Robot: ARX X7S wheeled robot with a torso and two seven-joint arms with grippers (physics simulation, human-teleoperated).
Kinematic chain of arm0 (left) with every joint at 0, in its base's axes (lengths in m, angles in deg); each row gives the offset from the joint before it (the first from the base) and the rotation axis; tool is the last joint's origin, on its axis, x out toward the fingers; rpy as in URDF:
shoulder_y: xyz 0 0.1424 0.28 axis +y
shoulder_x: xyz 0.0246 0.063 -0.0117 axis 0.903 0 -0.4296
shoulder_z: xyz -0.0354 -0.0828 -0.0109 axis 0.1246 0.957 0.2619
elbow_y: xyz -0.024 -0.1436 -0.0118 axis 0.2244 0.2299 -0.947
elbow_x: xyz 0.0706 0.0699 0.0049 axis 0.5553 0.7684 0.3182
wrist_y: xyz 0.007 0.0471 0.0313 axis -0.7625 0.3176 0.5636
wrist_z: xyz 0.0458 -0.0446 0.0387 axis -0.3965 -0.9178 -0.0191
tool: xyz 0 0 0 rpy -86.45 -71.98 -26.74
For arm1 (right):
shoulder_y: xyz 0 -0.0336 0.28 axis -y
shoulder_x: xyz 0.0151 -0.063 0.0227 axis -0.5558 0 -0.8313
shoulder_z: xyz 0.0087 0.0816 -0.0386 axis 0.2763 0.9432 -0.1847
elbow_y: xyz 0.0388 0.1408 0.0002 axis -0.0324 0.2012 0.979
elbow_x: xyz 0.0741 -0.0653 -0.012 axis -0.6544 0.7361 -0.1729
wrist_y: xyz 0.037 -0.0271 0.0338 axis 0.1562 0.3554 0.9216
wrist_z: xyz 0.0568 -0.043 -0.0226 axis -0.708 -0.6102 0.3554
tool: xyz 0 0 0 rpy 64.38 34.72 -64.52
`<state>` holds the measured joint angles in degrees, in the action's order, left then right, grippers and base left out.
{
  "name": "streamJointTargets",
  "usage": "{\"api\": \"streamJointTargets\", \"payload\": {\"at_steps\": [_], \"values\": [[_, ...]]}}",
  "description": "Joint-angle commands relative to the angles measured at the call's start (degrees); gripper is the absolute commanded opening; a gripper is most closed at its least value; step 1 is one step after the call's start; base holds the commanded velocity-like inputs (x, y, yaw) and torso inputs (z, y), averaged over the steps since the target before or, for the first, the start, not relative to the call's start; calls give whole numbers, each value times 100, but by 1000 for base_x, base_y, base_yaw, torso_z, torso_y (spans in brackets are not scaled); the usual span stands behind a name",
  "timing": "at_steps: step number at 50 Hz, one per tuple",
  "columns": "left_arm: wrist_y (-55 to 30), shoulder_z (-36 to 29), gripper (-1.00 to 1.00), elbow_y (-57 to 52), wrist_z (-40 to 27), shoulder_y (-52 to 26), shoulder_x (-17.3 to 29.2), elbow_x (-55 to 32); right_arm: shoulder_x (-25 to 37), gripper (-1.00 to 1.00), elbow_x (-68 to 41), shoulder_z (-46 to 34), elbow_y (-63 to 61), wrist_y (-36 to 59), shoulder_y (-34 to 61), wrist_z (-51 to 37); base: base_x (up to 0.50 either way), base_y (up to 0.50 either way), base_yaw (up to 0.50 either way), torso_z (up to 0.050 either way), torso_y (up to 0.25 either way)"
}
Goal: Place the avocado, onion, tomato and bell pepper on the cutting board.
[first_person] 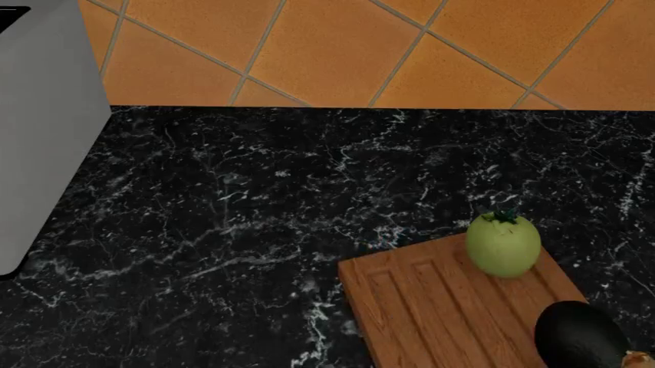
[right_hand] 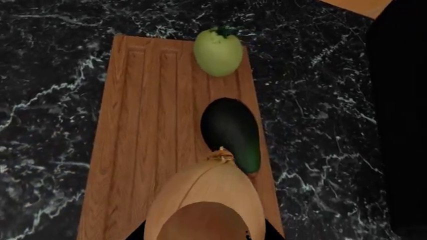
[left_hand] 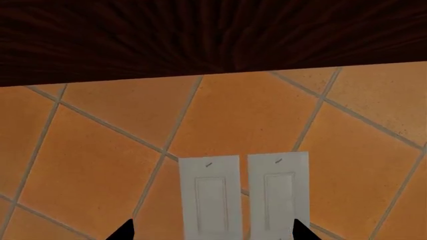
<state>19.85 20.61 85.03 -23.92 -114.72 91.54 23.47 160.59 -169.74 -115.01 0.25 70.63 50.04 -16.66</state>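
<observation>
Right wrist view: right gripper [right_hand: 203,232] clamps onion [right_hand: 203,200] above cutting board [right_hand: 143,140]; avocado [right_hand: 230,132] centre, tomato [right_hand: 218,51] upper centre, both on board. Left gripper [left_hand: 212,232] fingertips apart, empty.

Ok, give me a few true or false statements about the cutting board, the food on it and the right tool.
1. The tomato sits on the cutting board. True.
2. The avocado lies on the black countertop, off the board. False: it lies on the board.
3. The right tool holds the onion over the board. True.
4. The bell pepper is on the board. False: no bell pepper shows in any view.
5. The left tool faces the board. False: it faces orange wall tiles.
</observation>
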Motion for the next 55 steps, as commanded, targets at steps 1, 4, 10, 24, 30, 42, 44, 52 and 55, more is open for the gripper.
{"api": "streamJointTargets", "payload": {"at_steps": [1,4,10,24,30,42,44,52,55], "values": [[44,132,100,114,155,-72,-143,102,0,-100,729,60,447,62,-120,438,0,0,0,0,0],[83,123,100,147,161,-47,-148,110,0,-100,974,-7,465,-14,-206,622,0,0,0,0,0],[98,119,100,150,162,-13,-140,102,0,-100,1563,-191,486,-254,-424,1088,0,0,0,0,0],[99,129,100,111,132,53,-105,81,0,-100,2567,-661,288,-957,-965,1905,0,0,0,0,0],[97,110,100,96,116,80,-121,78,0,-100,2818,-797,218,-1141,-1129,2102,0,0,0,0,0],[41,136,100,15,87,110,-74,36,0,-100,3035,-947,101,-1403,-1330,2253,0,0,0,0,0],[58,128,100,31,92,118,-73,41,0,-100,3037,-947,73,-1394,-1339,2298,0,0,0,0,0],[61,146,100,26,79,128,-68,19,0,100,2854,-814,61,-1204,-1240,2170,0,0,0,0,0],[57,145,100,28,82,108,-65,15,0,100,2810,-774,2,-1114,-1213,2169,0,0,0,0,0]]}}
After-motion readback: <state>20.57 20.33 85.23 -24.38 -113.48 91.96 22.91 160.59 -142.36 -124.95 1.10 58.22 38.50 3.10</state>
